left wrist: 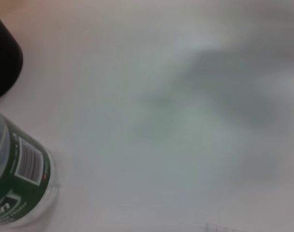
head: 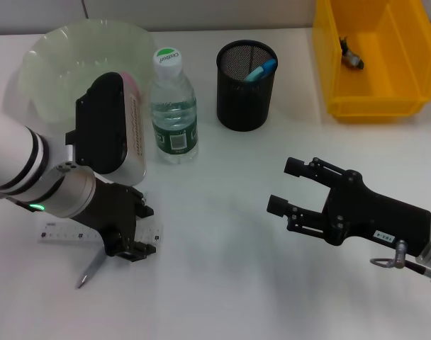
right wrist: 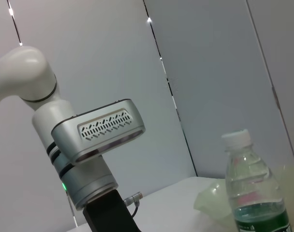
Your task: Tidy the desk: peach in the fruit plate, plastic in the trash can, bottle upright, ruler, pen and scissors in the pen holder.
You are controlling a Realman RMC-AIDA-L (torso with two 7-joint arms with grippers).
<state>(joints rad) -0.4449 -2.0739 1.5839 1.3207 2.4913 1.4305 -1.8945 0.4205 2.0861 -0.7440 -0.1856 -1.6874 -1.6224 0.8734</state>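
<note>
White arm links end in grey wrists with black rings. The left wrist carries a green light. Both the left tool (head: 130, 241) and right tool (head: 283, 185) are black

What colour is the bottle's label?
Dark green with a white barcode patch, on the upright bottle. Head view shows it best.

Left claw (head: 130, 237) points down low; right claw (head: 290, 188) hovers, fingers spread.
</note>
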